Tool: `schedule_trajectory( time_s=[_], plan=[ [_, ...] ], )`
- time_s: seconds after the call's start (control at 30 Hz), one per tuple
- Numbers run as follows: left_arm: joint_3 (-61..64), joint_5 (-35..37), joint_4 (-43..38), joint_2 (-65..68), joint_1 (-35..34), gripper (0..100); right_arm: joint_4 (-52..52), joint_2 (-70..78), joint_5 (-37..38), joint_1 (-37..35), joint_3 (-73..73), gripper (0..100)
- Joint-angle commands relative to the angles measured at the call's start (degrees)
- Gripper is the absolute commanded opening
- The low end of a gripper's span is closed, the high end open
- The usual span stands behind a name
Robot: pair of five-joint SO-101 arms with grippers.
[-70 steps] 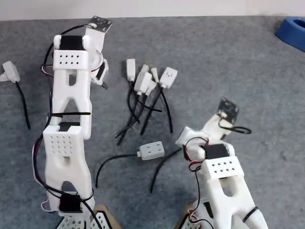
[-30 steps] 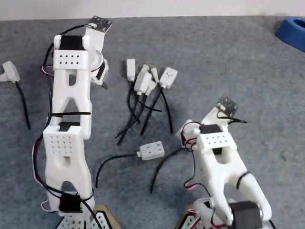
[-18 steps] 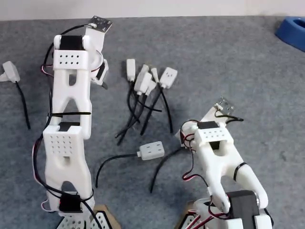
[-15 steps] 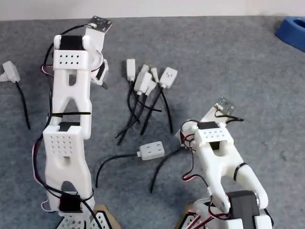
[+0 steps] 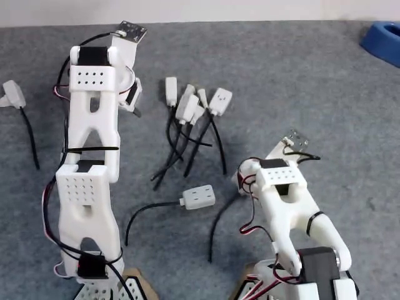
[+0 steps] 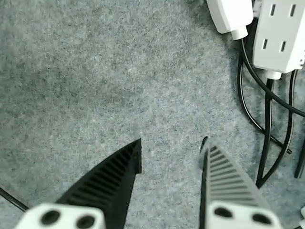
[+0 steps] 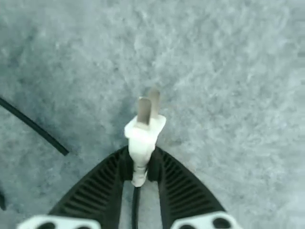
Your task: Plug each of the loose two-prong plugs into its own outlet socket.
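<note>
My right gripper point(image 7: 140, 160) is shut on a white two-prong plug point(image 7: 143, 131), its prongs pointing away over the grey carpet. In the high view this gripper point(image 5: 241, 180) sits low at the right, with the plug's black cable point(image 5: 219, 225) trailing toward the front. A loose white outlet socket point(image 5: 199, 196) lies just to its left. A bunch of white plugs and sockets point(image 5: 189, 105) lies in the middle of the carpet. My left gripper point(image 6: 171, 145) hangs open over bare carpet, with a socket point(image 6: 280, 36) and a white plug body point(image 6: 231, 14) beyond it. It stands left of the bunch point(image 5: 132, 99).
Another white plug with a black cable point(image 5: 12, 94) lies at the far left edge. A blue container point(image 5: 382, 40) sits at the back right corner. Black cables point(image 5: 181, 150) fan out from the bunch toward the front.
My right arm has come down and shut its gripper on the plug. The plug's cable has slid to the right and toward the front. The left arm has stayed still.
</note>
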Motion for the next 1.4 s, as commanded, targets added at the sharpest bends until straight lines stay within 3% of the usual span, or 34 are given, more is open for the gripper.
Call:
schedule_trajectory(
  time_s=[0.0,0.07,0.17,0.27,0.47,0.57,0.7,0.9,1.13,1.37],
  plan=[
    [-0.22,-0.26,0.35,-0.57,-0.13,21,8.40,0.04,27.16,-2.77,-6.11,0.7],
    [-0.22,-0.26,0.35,-0.57,-0.13,21,13.76,-0.04,39.30,-2.59,-9.19,0.7],
    [-0.22,-0.26,0.35,-0.57,-0.13,21,19.47,0.04,47.21,0.66,-14.02,0.8],
    [-0.22,-0.18,0.35,-0.57,-0.13,21,24.57,0.13,70.15,1.19,-16.57,0.8],
    [-0.22,-0.18,0.44,-0.57,-0.22,21,28.09,-0.13,108.40,1.27,-13.76,0.8],
    [-0.22,-0.18,0.44,-0.57,-0.22,21,27.38,0.04,117.27,1.19,-10.33,0.8],
    [-0.22,-0.26,0.44,-0.57,-0.22,21,20.79,-0.48,117.27,1.19,-5.93,0.8],
    [-0.22,-0.35,0.44,-0.57,-0.22,21,12.62,-0.57,99.08,1.19,-4.44,4.3],
    [-0.22,-0.44,0.44,-0.57,-0.57,21,12.09,-0.57,98.73,0.84,-0.57,30.7],
    [-0.22,-0.44,0.44,-0.57,-1.36,21,12.18,-0.04,98.90,0.57,0.40,33.0]
  ],
)
